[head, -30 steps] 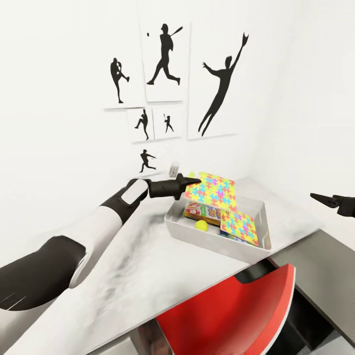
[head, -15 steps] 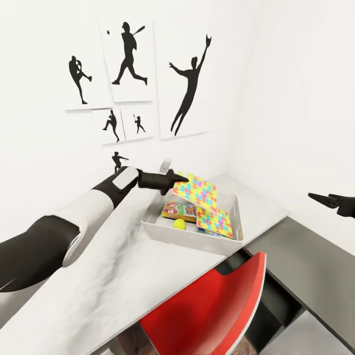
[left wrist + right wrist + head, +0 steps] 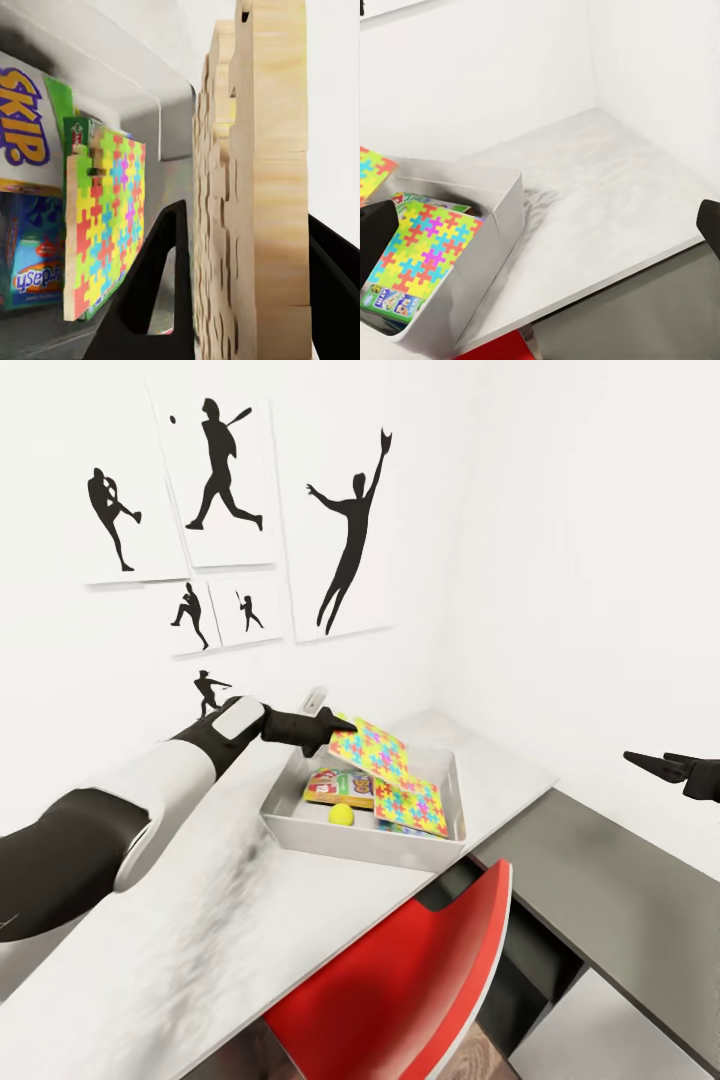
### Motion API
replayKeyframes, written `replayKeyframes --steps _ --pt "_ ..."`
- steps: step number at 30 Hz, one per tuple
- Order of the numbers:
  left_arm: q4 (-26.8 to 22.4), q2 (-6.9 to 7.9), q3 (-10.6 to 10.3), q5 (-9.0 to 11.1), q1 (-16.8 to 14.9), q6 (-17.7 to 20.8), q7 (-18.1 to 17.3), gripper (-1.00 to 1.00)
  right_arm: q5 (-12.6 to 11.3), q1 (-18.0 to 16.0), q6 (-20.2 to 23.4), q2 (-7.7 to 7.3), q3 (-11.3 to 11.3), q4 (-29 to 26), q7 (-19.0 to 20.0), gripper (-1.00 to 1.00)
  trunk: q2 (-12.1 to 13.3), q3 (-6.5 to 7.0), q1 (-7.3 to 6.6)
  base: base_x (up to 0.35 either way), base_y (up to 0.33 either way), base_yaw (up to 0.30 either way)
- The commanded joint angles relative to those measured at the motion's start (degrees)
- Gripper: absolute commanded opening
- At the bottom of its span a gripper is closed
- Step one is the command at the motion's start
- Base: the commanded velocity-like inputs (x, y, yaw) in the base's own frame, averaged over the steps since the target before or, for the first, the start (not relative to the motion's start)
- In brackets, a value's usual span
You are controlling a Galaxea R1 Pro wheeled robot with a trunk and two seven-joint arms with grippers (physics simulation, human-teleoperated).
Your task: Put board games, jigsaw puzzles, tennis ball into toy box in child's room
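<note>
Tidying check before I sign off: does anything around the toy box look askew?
Yes: one jigsaw puzzle hangs tilted over the toy box, pinched in the left gripper; the other puzzle leans slanted inside.

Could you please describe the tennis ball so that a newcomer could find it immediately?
On the pale table stands a white toy box. The tennis ball lies inside near its front wall, the only small round yellow-green thing among flat boxes and puzzles.

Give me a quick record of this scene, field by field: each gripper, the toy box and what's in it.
left gripper: shut on jigsaw puzzle, tilted over the toy box
right gripper: empty, off to the side
toy box: on the table
inside: second jigsaw puzzle, tennis ball, SKIP-BO board game
</note>
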Motion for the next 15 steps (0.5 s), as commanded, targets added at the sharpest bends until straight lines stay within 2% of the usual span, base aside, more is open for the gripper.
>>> replayKeyframes --steps 1,6,9,15 --pt "0.12 0.93 -0.19 -0.17 -0.01 -0.59 -0.36 -1.00 0.50 -0.09 0.36 0.00 -0.06 -0.04 0.55 1.00 -0.04 -0.07 0.00 0.000 0.000 -0.010" --pt "0.22 3.24 -0.37 -0.22 0.53 -1.91 -0.02 -1.00 0.50 -0.04 0.36 0.00 -0.06 -0.04 0.60 1.00 -0.04 -0.07 0.00 0.000 0.000 -0.004" --pt "0.23 3.65 -0.53 -0.23 0.59 -2.10 0.06 -1.00 0.50 0.04 0.36 0.00 -0.06 -0.04 0.63 1.00 -0.04 -0.07 0.00 0.000 0.000 -0.001" --pt "0.26 3.58 -0.71 -0.23 0.68 -2.30 0.10 -1.00 0.50 0.06 0.36 0.00 -0.12 -0.04 0.64 1.00 -0.04 -0.15 0.00 0.000 0.000 0.000"
